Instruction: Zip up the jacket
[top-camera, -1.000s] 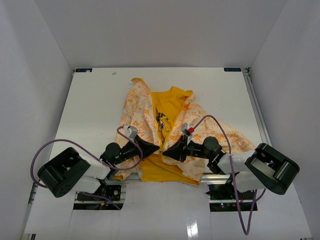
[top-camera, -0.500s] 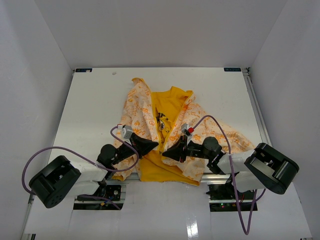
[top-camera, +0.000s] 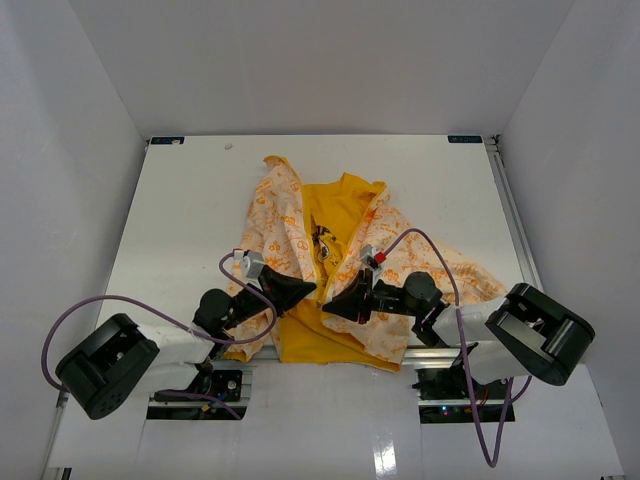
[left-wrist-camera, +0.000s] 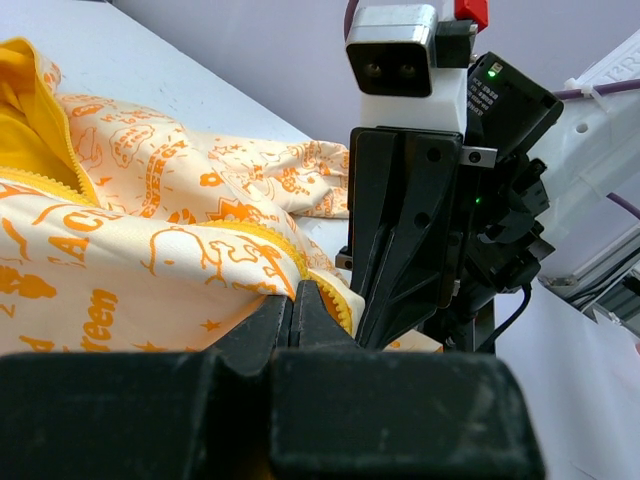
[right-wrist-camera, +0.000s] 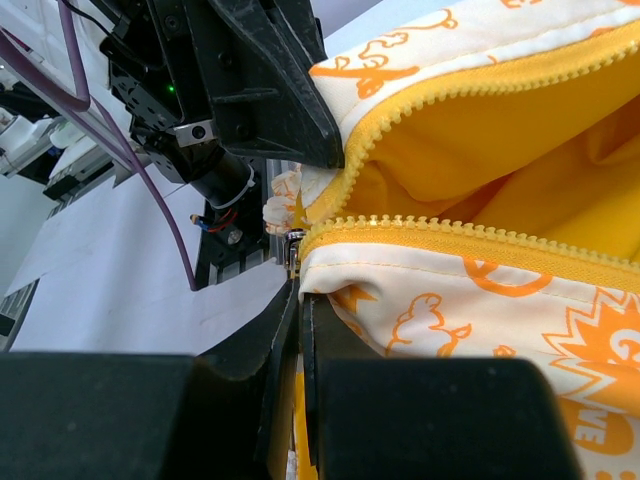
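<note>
Jacket (top-camera: 285, 215) lies unzipped on the surface (top-camera: 180, 200), spread out beyond both jaws. I see the left jaws pinched tight on one front edge at the hem and the right jaws pinched on the facing edge. Zipper (right-wrist-camera: 440, 232) teeth sit unjoined between them.

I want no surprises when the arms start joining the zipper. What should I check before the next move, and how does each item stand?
1. Left fingers shut on the jacket edge: ok.
2. Right fingers shut on the opposite edge: ok.
3. Zipper teeth exposed, not folded under: ok.
4. Bottom ends lined up and touching: cannot tell.
5. Slider located: cannot tell.
6. Front closed: not ok, lining shows.
</note>
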